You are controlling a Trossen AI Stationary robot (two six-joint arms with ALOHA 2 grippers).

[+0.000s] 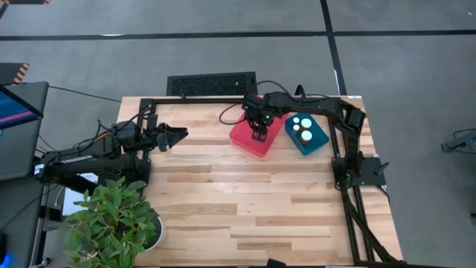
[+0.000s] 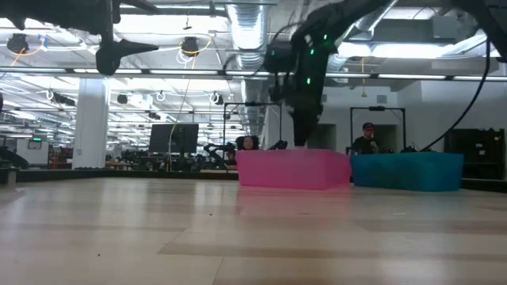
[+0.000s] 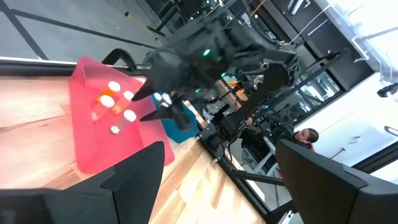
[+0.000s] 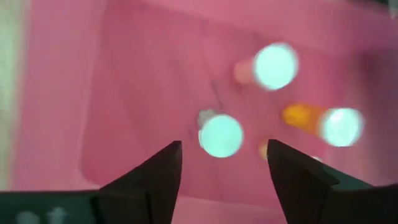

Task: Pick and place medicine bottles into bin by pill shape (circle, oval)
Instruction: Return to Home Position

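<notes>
A pink bin (image 1: 249, 140) and a blue bin (image 1: 316, 140) stand side by side at the table's far right. Several white-capped medicine bottles (image 3: 114, 102) stand in the pink bin, some with orange bodies. Others (image 1: 301, 126) stand in the blue bin. My right gripper (image 1: 259, 131) hangs over the pink bin, pointing down. In its wrist view it (image 4: 225, 155) is open, and one white-capped bottle (image 4: 221, 135) stands on the bin floor just beyond the fingertips, untouched. My left gripper (image 1: 177, 135) is open and empty above the table's far left part.
A potted plant (image 1: 111, 223) stands at the near left corner. A black grille (image 1: 212, 83) lies beyond the far edge. The low view shows the pink bin's wall (image 2: 293, 168) and the blue bin's wall (image 2: 408, 170), and people (image 2: 367, 138) in the room behind.
</notes>
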